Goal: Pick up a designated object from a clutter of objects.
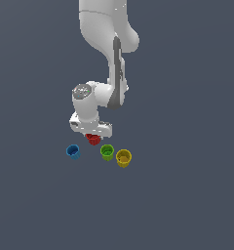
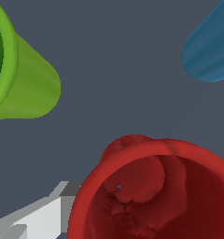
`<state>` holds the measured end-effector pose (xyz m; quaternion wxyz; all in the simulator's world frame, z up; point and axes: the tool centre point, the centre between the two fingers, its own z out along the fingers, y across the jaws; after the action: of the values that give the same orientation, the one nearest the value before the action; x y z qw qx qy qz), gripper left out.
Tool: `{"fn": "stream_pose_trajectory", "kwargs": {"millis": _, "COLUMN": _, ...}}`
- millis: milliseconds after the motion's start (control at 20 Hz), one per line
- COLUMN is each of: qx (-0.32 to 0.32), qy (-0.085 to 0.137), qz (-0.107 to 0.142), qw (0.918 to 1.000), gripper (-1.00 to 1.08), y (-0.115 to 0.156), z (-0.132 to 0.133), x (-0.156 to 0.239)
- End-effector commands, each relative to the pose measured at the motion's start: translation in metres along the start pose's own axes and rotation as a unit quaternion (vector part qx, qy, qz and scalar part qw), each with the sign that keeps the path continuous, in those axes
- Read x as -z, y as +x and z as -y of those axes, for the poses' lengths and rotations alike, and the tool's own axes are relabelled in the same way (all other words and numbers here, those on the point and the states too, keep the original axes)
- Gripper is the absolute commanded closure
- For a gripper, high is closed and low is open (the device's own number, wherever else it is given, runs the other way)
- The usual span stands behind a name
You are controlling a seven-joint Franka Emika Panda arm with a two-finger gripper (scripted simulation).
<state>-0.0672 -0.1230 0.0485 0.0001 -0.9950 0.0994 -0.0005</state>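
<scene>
Red fills the near part of the wrist view: the red cup sits right under the camera, mouth open toward it, with one pale finger of the gripper just beside its rim. Whether the jaws grip it I cannot tell. In the exterior view the red cup shows directly beneath the hand. Beyond lie the green cup and blue cup; the yellow cup stands beside the green.
</scene>
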Motion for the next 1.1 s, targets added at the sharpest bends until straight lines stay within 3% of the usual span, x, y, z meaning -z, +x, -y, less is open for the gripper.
{"fn": "stream_pose_trajectory", "kwargs": {"millis": 0, "qx": 0.000, "qy": 0.000, "qz": 0.001, "qw": 1.0000, "gripper": 1.08, "y": 0.000, "z": 0.000, "x": -0.001}}
{"fn": "stream_pose_trajectory", "kwargs": {"millis": 550, "qx": 0.000, "qy": 0.000, "qz": 0.000, "qw": 1.0000, "gripper": 1.08, "y": -0.005, "z": -0.006, "x": 0.021}}
{"fn": "stream_pose_trajectory", "kwargs": {"millis": 1050, "qx": 0.000, "qy": 0.001, "qz": 0.000, "qw": 1.0000, "gripper": 1.08, "y": -0.018, "z": -0.025, "x": 0.083}}
